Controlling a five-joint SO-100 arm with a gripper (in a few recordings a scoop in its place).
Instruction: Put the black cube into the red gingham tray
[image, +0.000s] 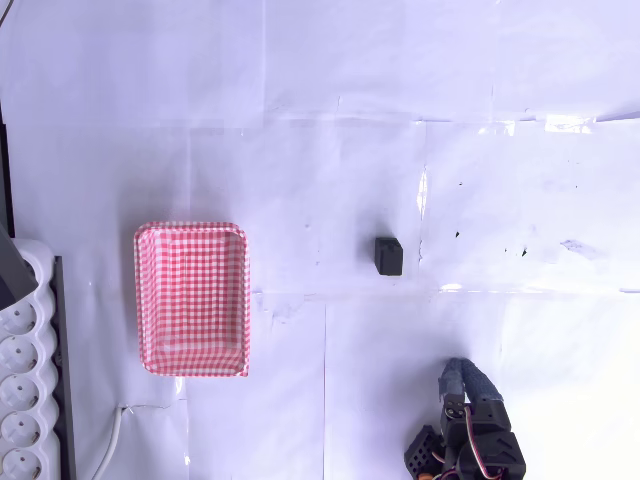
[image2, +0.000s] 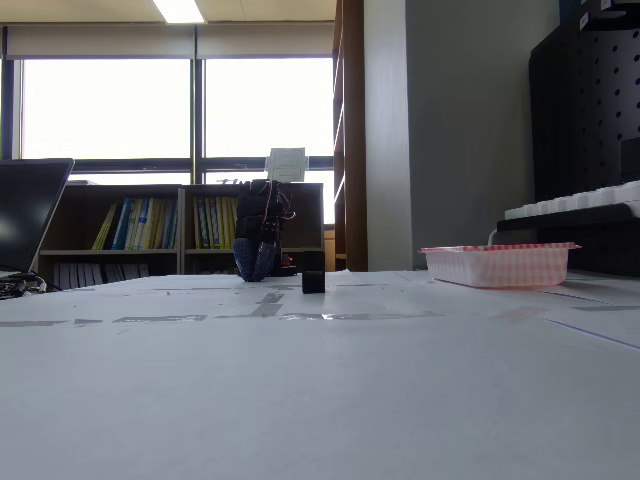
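Note:
The black cube sits on the white table near the middle of the overhead view. In the fixed view the cube stands just right of the arm. The red gingham tray lies empty at the left of the overhead view, well apart from the cube. In the fixed view the tray is at the right. My gripper rests at the lower right of the overhead view, below and right of the cube. It points down at the table, its fingers together with nothing between them.
A white power strip with a cable runs along the left edge, beside the tray. In the fixed view a laptop stands at the left and a black pegboard at the right. Taped white paper sheets cover the table.

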